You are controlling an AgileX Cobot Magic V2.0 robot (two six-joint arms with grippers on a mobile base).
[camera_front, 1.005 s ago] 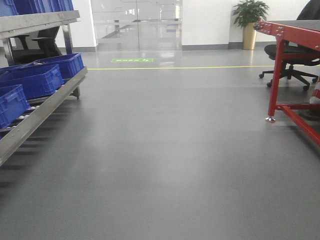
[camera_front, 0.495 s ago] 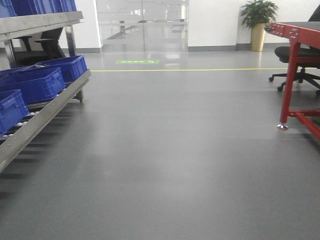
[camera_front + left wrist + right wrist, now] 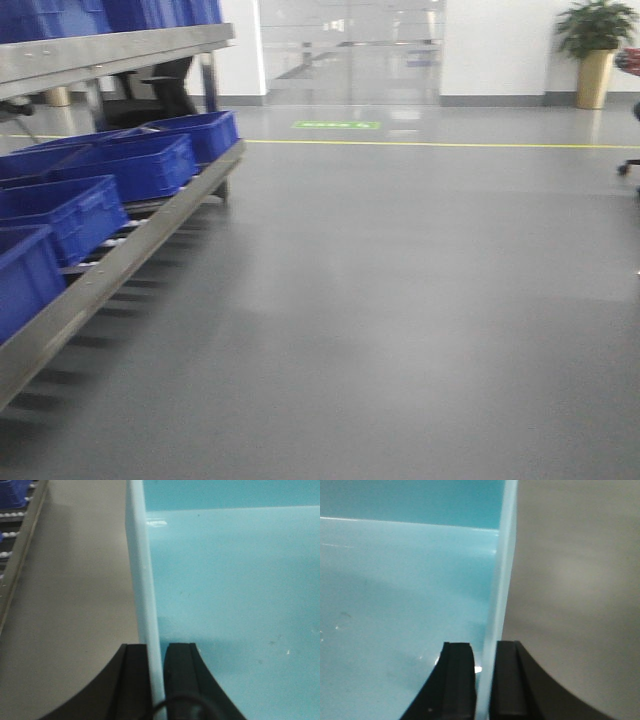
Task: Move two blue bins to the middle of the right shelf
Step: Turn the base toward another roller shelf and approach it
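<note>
**Bin carried in a two-sided pinch, rack close on the left**

Front view: grey floor point(image 3: 400, 300) ahead, with a steel rack point(image 3: 100, 55) slanting along the left edge. Racked bins point(image 3: 130, 165), dark blue, lined up on its roller tier, with more on the tier above. No arm and no carried load in sight here. Cannot tell from this angle whether either tier is the right shelf middle.

Left wrist: left jaws pressed onto the left wall of a blue bin point(image 3: 225, 580) (pale in this camera), one pad outside and one inside, the rim running straight up between them. Inside, nothing but a few specks. Beyond the wall, bare floor, and a strip of rack rollers in the top-left corner. Bin therefore up off the floor, near the rack but not on it.

Right wrist: right jaws pinching the opposite wall in the same way, bin interior to the left, floor to the right.

Judged a carrying grip: opposite walls clamped to keep the bin level between the arms while the base drives. Judged in transit, placement not yet begun. Only one bin in hand, so at best half the job. Main risk: a thin wall sliding out of the pads should the bin tilt.
</note>
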